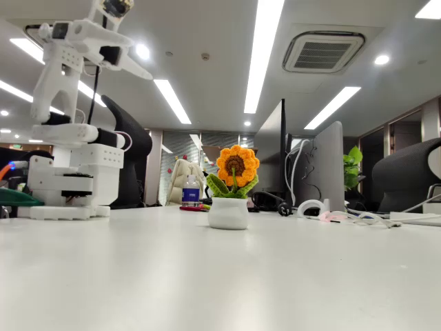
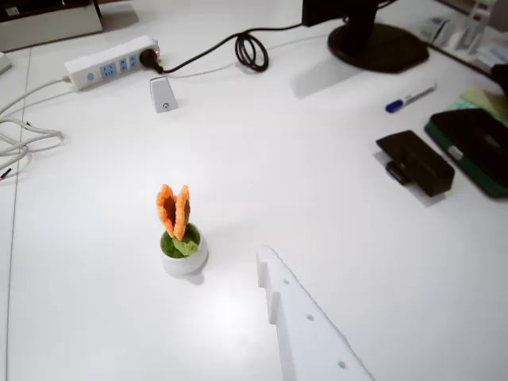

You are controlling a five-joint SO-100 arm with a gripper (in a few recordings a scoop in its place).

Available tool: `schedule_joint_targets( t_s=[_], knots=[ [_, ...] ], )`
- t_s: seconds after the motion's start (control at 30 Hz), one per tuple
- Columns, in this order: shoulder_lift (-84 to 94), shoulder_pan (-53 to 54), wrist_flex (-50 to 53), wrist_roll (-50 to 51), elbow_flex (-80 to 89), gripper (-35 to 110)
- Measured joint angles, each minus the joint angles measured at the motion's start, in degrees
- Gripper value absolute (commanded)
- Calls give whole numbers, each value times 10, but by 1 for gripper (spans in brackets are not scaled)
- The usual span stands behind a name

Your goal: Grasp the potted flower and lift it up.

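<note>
The potted flower (image 1: 231, 190) stands upright on the white table, an orange crocheted bloom with green leaves in a rounded white pot. In the wrist view the potted flower (image 2: 180, 234) is seen from above, left of centre. The white arm stands at the left of the fixed view, raised high, with my gripper (image 1: 147, 74) pointing down to the right, well above and left of the flower. It is wide open with nothing in it. One white finger (image 2: 305, 325) reaches in from the bottom of the wrist view, its tip to the right of the pot and apart from it.
A power strip (image 2: 111, 62) with cables lies at the far left, a monitor base (image 2: 377, 44) at the far right. A black box (image 2: 415, 162), a pen (image 2: 410, 98) and a dark case (image 2: 472, 143) lie at the right. Bare table surrounds the pot.
</note>
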Motion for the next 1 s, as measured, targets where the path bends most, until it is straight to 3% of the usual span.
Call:
schedule_joint_targets(
  t_s=[1.0],
  knots=[
    [-336,-4,-139,61,103,73]
  ],
)
